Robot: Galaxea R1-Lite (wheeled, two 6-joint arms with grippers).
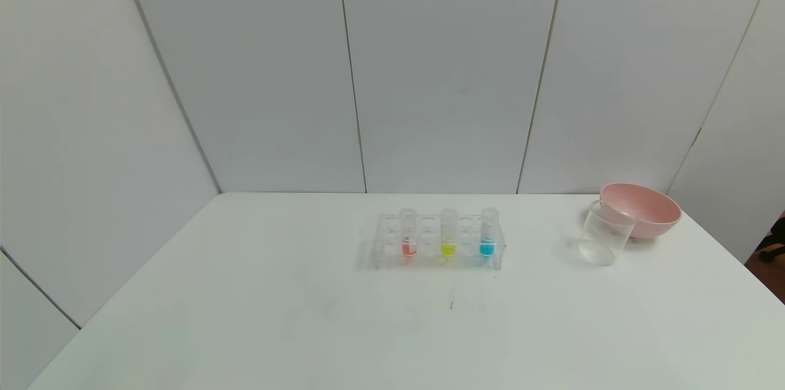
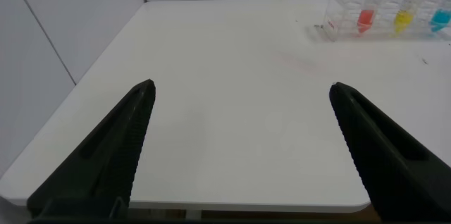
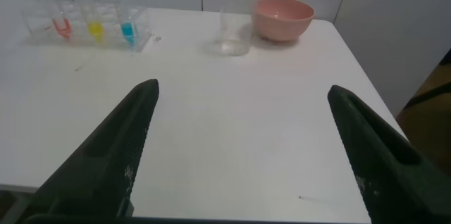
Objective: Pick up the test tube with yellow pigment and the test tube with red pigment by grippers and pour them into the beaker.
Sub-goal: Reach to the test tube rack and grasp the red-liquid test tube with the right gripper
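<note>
A clear rack [image 1: 438, 258] stands mid-table and holds three tubes upright. The test tube with red pigment [image 1: 408, 233] is on the left, the test tube with yellow pigment [image 1: 448, 233] in the middle, a blue tube [image 1: 488, 233] on the right. The clear beaker [image 1: 606, 232] stands at the right, empty. Neither gripper shows in the head view. My left gripper [image 2: 241, 86] is open and empty over the table's near left edge, far from the rack [image 2: 338, 23]. My right gripper [image 3: 243, 86] is open and empty over the near right part, short of the beaker [image 3: 232, 27].
A pink round bowl [image 1: 641, 209] sits right behind the beaker, touching or nearly touching it; it also shows in the right wrist view [image 3: 283, 18]. The white table [image 1: 245, 316] is walled by grey panels at the back and left. Its right edge also has a grey panel near the bowl.
</note>
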